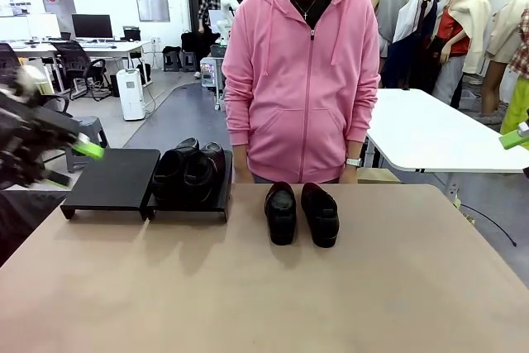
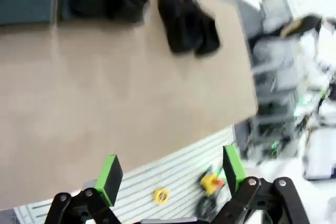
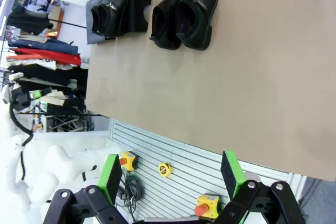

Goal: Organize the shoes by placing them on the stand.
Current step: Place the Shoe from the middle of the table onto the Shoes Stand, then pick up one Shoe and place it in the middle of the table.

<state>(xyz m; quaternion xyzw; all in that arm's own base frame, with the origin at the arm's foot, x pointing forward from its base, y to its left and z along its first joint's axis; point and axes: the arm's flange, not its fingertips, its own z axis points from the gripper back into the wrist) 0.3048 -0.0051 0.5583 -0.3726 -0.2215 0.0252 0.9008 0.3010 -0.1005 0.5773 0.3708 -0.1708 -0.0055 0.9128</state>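
Two black glossy shoes (image 1: 301,213) sit side by side on the tan table, toes away from me, in front of the person. Another pair (image 1: 189,173) rests on the right-hand black stand (image 1: 221,201); the left-hand stand (image 1: 111,178) is bare. My left gripper (image 1: 74,164) hovers blurred at the left edge, beside the bare stand, open. Its wrist view shows the open left gripper (image 2: 170,174) high above the near table edge, with the loose shoes (image 2: 187,22) far off. The right gripper (image 3: 170,174) is open too, well back from the loose shoes (image 3: 185,10) and the loaded stand (image 3: 137,4).
A person in a pink hoodie (image 1: 300,80) stands at the far edge, hands low behind the table. A white table (image 1: 438,134) stands at the back right. A green pad (image 1: 514,138) of the right gripper shows at the right edge. A tape measure lies below the near edge.
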